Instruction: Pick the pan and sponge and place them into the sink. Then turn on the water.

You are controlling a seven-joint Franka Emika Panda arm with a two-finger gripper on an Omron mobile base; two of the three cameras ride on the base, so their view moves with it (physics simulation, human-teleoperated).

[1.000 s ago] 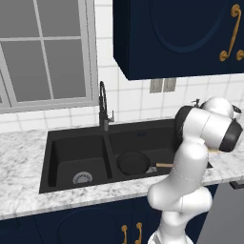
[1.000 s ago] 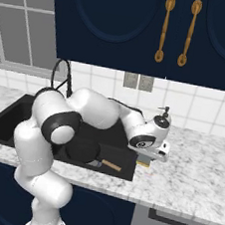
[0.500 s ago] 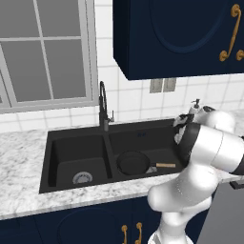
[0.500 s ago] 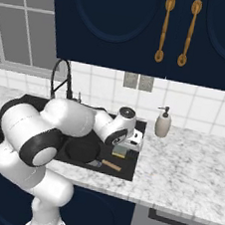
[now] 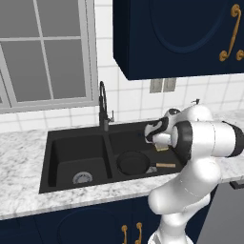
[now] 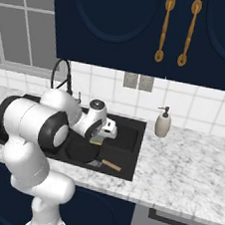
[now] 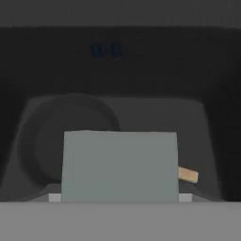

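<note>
The black pan [image 5: 132, 162] lies in the right basin of the black sink [image 5: 71, 143], its wooden handle [image 5: 165, 165] pointing right. My gripper [image 5: 159, 144] hangs over that basin, just behind the pan's handle side, shut on the sponge [image 5: 161, 148]. From the right base view the gripper [image 6: 99, 136] holds the yellow sponge [image 6: 96, 141] above the pan [image 6: 81, 151] in the sink [image 6: 132, 132]. Looking along the hand, the sponge's grey-green top [image 7: 120, 164] sits close, with the pan [image 7: 56, 141] below it. No water comes from the faucet [image 5: 102, 102].
A beige soap dispenser [image 6: 162, 123] stands on the marble counter [image 6: 188, 164] right of the sink. The left basin has a silver drain [image 5: 82, 177]. Navy upper cabinets [image 5: 176, 38] hang overhead and a window [image 5: 43, 52] sits behind the faucet.
The arm has swung left with the sponge in its jaws, from the sink's right rim to above the right basin. The pan has stayed in place.
</note>
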